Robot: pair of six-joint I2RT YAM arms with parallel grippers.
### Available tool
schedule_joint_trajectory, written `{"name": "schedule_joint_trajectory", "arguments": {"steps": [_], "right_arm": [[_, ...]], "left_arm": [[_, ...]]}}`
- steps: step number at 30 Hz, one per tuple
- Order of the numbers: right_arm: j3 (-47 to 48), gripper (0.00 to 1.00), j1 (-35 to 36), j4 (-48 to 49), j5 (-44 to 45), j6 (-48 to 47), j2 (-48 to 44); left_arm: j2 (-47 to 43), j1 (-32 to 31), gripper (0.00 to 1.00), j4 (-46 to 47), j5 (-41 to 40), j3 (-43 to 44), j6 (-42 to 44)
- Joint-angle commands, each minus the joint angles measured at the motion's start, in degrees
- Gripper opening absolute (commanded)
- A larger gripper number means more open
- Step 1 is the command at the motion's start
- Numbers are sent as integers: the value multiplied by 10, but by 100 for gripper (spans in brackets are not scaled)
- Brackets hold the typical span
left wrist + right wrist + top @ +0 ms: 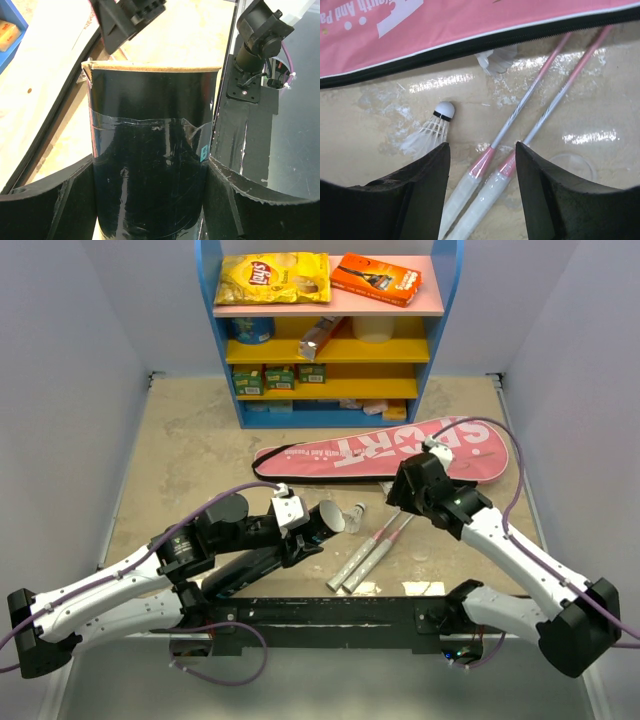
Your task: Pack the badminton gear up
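My left gripper point(150, 172) is shut on the long black tube point(150, 110), whose open end point(331, 517) points right toward the small white shuttlecock point(357, 512). Two rackets point(362, 558) lie side by side, white handles toward me. Their shafts point(540, 95) run up to the zip edge of the pink bag point(400, 450) lettered SPORT, and the heads are hidden. My right gripper point(482, 150) hangs open just above the two handles with nothing between its fingers. The shuttlecock point(432, 131) lies just left of its left finger.
A second white feathery piece point(497, 59) lies at the bag's edge. At the back stands a blue shelf unit point(212, 330), with a yellow crisp packet point(272, 278) and an orange box point(376, 277) on top. A black bar point(330, 608) runs along the near edge.
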Motion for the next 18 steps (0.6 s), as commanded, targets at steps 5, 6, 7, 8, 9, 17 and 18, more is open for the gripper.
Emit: {"name": "schedule_joint_trajectory", "arguments": {"steps": [5, 6, 7, 8, 9, 17, 18], "right_arm": [[9, 54, -2, 130, -26, -115, 83], [9, 54, -2, 140, -22, -120, 97], [8, 54, -2, 143, -19, -121, 102], [7, 54, -2, 150, 0, -121, 105], [6, 54, -2, 155, 7, -119, 115], [20, 50, -2, 187, 36, -129, 192], [21, 49, -2, 187, 44, -130, 201]], "left_arm": [[-11, -1, 0, 13, 12, -6, -25], [-14, 0, 0, 16, 12, -9, -25], [-16, 0, 0, 16, 11, -10, -25], [-20, 0, 0, 16, 11, -11, -25], [-19, 0, 0, 18, 11, -13, -26], [-13, -1, 0, 17, 14, -13, -26], [-13, 0, 0, 16, 14, -13, -26]]}}
